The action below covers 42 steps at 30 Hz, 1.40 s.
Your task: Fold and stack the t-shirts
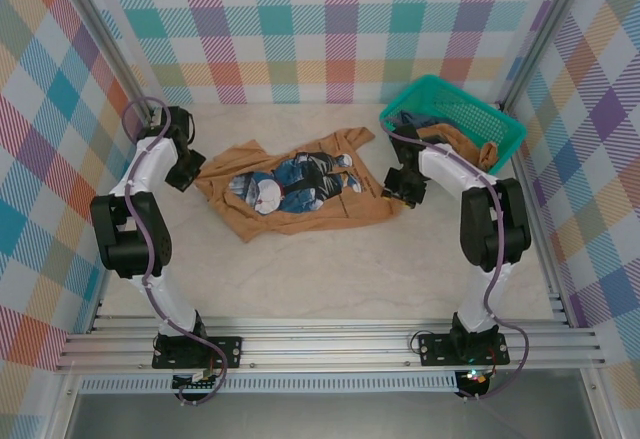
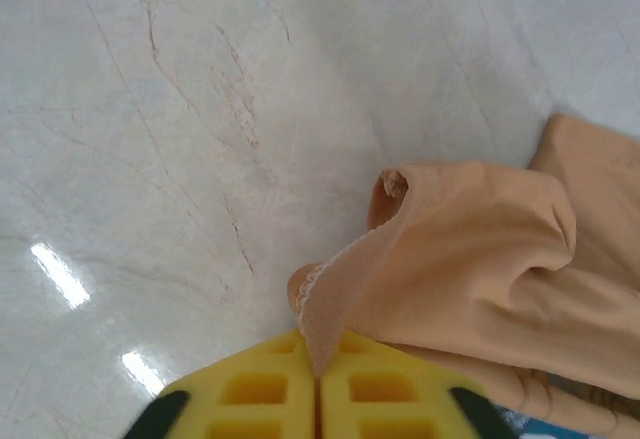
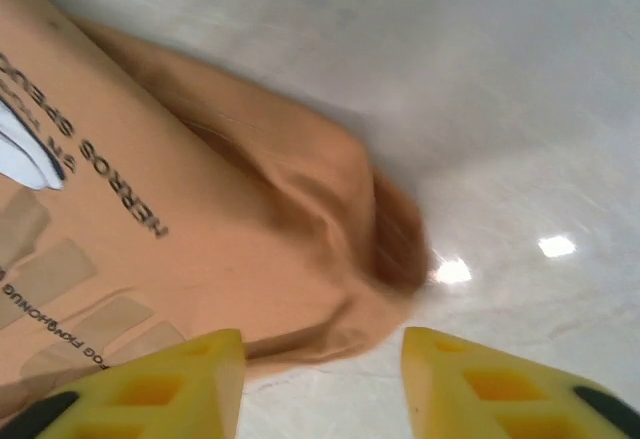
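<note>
The shirt (image 1: 290, 211) lies spread on the table (image 1: 350, 269), about midway between the two arms, chest up. Its blue and white print (image 1: 295, 181) faces the camera. A sleeve points toward the back wall, and the cloth is rumpled along the near edge.

The left tool (image 1: 188, 174) sits at the shirt's left edge. In the left wrist view this tool (image 2: 318, 399) has its yellow fingers (image 2: 250, 391) pressed almost together. They are clenched on a thin, pale fold of the shirt (image 2: 480, 249) that runs up out of the slit between them. Past the fold the cloth bunches in soft ridges on the marbled table (image 2: 200, 109).

The right tool (image 1: 398, 187) is at the shirt's right edge, just in front of the basket (image 1: 472, 100). In the right wrist view this tool (image 3: 320, 379) is released, its fingers (image 3: 150, 389) standing well apart with nothing between them. The shirt (image 3: 200, 219) lies just beyond them, its edge heaped in a blurred fold on the table (image 3: 500, 79). Dark lettering (image 3: 110, 179) runs across the cloth.

The teal basket stands at the back right of the table. It holds a tan cloth (image 1: 452, 139) and a dark cloth (image 1: 412, 119). I cannot tell what kind of garment either one is.
</note>
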Motion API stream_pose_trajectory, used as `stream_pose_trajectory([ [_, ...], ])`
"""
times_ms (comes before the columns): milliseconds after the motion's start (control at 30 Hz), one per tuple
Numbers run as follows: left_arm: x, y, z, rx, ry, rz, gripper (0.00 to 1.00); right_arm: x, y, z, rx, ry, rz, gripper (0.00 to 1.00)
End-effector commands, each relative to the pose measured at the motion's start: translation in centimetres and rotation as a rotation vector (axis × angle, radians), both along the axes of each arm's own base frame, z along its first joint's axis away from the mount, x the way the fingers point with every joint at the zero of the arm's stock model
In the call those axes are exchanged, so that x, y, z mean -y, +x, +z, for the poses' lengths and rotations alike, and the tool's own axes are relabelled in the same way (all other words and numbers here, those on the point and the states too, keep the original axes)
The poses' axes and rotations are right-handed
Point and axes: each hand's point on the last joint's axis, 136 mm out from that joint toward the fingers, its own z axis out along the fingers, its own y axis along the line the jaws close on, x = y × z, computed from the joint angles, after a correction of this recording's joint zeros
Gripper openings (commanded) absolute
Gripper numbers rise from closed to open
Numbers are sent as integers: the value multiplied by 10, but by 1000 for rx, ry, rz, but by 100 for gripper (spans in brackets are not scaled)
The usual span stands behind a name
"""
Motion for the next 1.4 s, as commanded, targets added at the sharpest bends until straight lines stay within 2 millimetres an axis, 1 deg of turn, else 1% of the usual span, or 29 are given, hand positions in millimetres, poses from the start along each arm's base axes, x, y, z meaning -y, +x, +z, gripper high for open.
stream_pose_trajectory([
  [0, 16, -12, 5, -32, -21, -50, 46, -18, 39, 26, 135, 55, 60, 51],
  [67, 27, -17, 19, -16, -3, -87, 65, -22, 60, 27, 145, 50, 70, 51],
  [100, 32, -21, 25, -12, 8, -102, 72, -23, 71, 24, 144, 49, 67, 51],
  [133, 37, -25, 30, -8, 14, -115, 75, -23, 80, 21, 143, 48, 60, 50],
  [233, 54, -39, 41, 13, 3, -153, 76, -22, 112, 10, 149, 38, 32, 49],
  [300, 68, -47, 41, 28, -34, -178, 75, -19, 131, 6, 166, 22, 17, 48],
  [367, 85, -55, 37, 33, -93, -200, 74, -13, 147, 1, 179, 5, -9, 47],
  [433, 103, -66, 33, 37, -149, -233, 74, 0, 161, -2, 192, -5, -57, 47],
  [533, 119, -84, 30, 33, -174, -277, 73, 25, 177, 2, 222, -1, -144, 46],
  [600, 124, -97, 28, 26, -187, -294, 73, 43, 184, 3, 234, 8, -201, 46],
  [667, 126, -109, 27, 18, -188, -300, 72, 60, 189, 4, 237, 14, -246, 46],
  [733, 123, -120, 27, 16, -185, -299, 72, 77, 190, 4, 228, 7, -285, 46],
  [833, 120, -129, 29, 19, -177, -303, 72, 99, 189, 6, 225, 1, -333, 46],
  [900, 121, -132, 28, 20, -178, -313, 72, 103, 192, 10, 235, 28, -340, 47],
  [933, 121, -132, 28, 19, -179, -315, 72, 102, 195, 12, 243, 52, -325, 46],
  [967, 121, -134, 26, 13, -180, -319, 72, 96, 198, 17, 256, 76, -294, 46],
  [1033, 122, -139, 19, -8, -190, -321, 71, 76, 201, 32, 289, 124, -206, 46],
  [1100, 128, -143, 8, -29, -231, -324, 71, 54, 197, 49, 316, 157, -127, 46],
  [1167, 136, -146, -5, -54, -280, -318, 72, 38, 183, 65, 326, 144, -87, 46],
  [1233, 140, -147, -16, -75, -308, -296, 72, 28, 159, 75, 323, 131, -96, 48],
  [1300, 142, -143, -25, -71, -326, -273, 72, 22, 132, 75, 311, 156, -129, 48],
  [1367, 143, -140, -40, -85, -337, -241, 71, 19, 104, 69, 293, 184, -155, 48],
])
